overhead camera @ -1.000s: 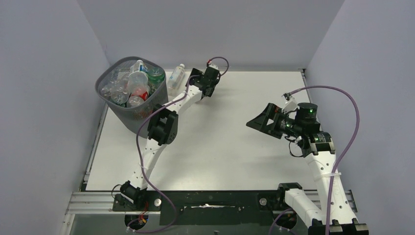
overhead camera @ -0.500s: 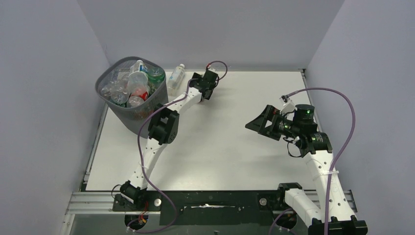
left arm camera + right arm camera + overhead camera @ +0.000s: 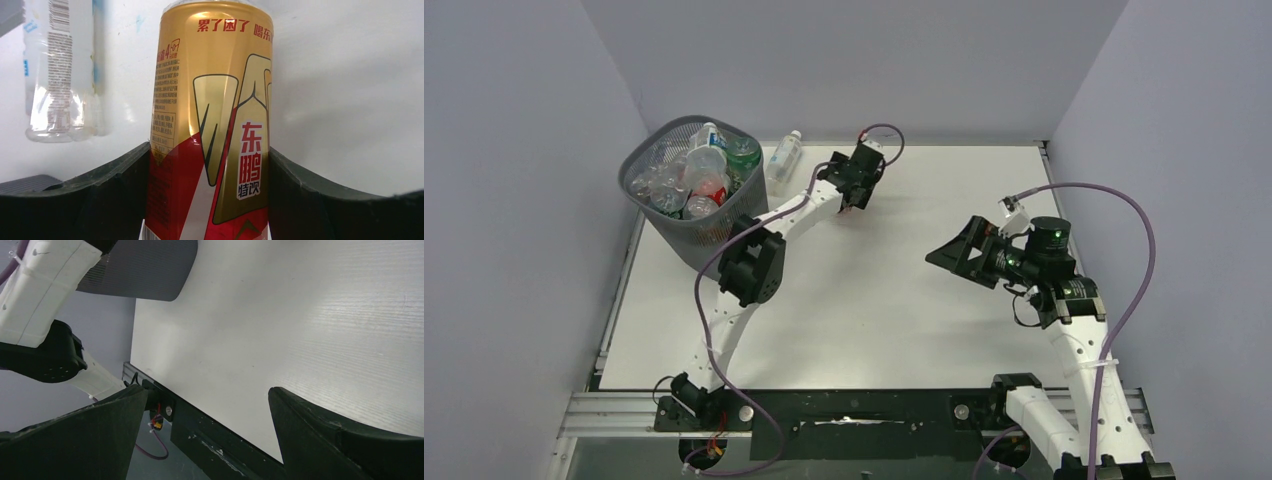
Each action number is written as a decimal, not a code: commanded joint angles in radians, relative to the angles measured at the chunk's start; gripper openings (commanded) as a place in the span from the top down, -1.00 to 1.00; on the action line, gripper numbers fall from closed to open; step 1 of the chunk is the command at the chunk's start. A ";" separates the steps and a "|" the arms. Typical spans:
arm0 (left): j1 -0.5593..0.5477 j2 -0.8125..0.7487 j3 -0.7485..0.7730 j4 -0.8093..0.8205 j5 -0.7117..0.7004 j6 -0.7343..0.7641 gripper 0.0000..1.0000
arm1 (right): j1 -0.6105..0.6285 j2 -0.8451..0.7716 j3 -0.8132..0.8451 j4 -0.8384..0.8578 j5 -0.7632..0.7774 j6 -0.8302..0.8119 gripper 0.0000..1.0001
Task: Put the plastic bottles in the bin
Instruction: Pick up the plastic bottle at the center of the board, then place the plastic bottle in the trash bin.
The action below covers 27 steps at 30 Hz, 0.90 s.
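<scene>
In the left wrist view a gold and red plastic bottle [image 3: 215, 100] fills the middle, and my left gripper [image 3: 209, 150] is shut on it, both black fingers pressed against its sides. From above, that gripper [image 3: 856, 192] is at the far middle of the table and covers the bottle. A clear bottle with a white cap [image 3: 784, 160] lies right of the bin, and its base also shows in the left wrist view as the clear bottle [image 3: 60, 75]. The dark grey mesh bin [image 3: 694, 240] at the far left holds several bottles. My right gripper [image 3: 949, 250] hangs open over the table's right side with nothing between its fingers.
The white table [image 3: 894, 320] has walls close on the left, back and right. My left arm's elbow [image 3: 749, 265] sits just beside the bin's near wall. A black rail [image 3: 864, 410] runs along the table's near edge.
My left gripper has closed from wide open onto the gold and red bottle and shifted a little to the right. The right arm has barely moved.
</scene>
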 commanded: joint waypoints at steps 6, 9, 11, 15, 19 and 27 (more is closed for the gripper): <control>-0.100 -0.345 0.050 -0.061 0.037 -0.055 -0.05 | 0.012 -0.072 -0.006 0.020 -0.028 0.034 -0.96; -0.102 -0.414 0.129 -0.128 0.064 -0.069 -0.05 | 0.016 -0.072 0.001 0.012 -0.029 0.035 -0.96; -0.102 -0.453 0.198 -0.179 0.065 -0.067 -0.06 | 0.020 -0.070 0.006 0.010 -0.030 0.038 -0.96; -0.086 -0.537 0.301 -0.232 0.048 -0.038 -0.09 | 0.032 -0.062 0.016 0.015 -0.031 0.050 -0.96; 0.010 -0.639 0.305 -0.237 0.106 -0.051 -0.10 | 0.057 -0.056 0.022 0.026 -0.015 0.072 -0.96; 0.426 -0.802 0.144 -0.171 0.416 -0.096 -0.13 | 0.175 -0.042 0.034 0.038 0.084 0.118 -0.96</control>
